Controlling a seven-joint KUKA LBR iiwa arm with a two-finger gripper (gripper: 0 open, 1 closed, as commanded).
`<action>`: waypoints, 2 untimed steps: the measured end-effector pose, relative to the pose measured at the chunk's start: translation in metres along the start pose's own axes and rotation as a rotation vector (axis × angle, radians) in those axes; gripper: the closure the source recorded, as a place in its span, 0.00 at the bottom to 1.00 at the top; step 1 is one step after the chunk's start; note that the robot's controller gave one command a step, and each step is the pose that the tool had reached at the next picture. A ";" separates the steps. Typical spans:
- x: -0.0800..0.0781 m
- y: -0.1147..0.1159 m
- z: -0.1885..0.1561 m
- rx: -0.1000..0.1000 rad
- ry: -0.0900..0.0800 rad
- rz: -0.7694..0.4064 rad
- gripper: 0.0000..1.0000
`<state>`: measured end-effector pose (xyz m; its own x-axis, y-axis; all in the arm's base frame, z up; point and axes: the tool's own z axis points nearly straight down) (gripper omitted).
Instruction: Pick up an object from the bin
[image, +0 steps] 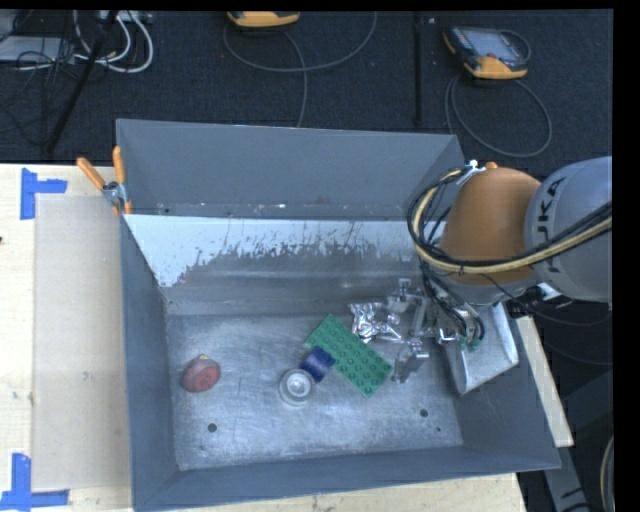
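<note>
Crumpled silver foil (370, 321) lies right of the middle of the grey metal bin (300, 440), on the floor near the foot of the back wall, and it is the thing we see closest to the robot's fingers (405, 366). The arm reaches in from the right, its wrist under an orange cover (490, 225) looped with dark cables, and its metal end hangs just beside the foil's right edge. We cannot tell whether the fingers are spread or pressed together, and nothing shows plainly between them.

Below and to the left of the foil, a green studded building plate (348, 357) lies slantwise, its upper end touching the foil (or slipping just under it; we cannot say which). A small blue piece (318, 362) sits against the plate's lower left edge, and a round silvery cap (295, 386) rests just beside that. A red, roundish thing (200, 374) lies well apart from the rest, near the left wall. A pale flat card (488, 358) leans against the right wall, behind the arm's end.
</note>
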<state>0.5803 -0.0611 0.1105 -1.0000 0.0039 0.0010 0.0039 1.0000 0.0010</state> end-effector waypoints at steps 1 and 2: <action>0.000 0.014 0.036 0.005 -0.015 -0.076 0.00; 0.063 0.045 0.037 -0.001 -0.017 0.254 0.00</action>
<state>0.5172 -0.0155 0.0739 -0.9668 0.2553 -0.0153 0.2552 0.9669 0.0034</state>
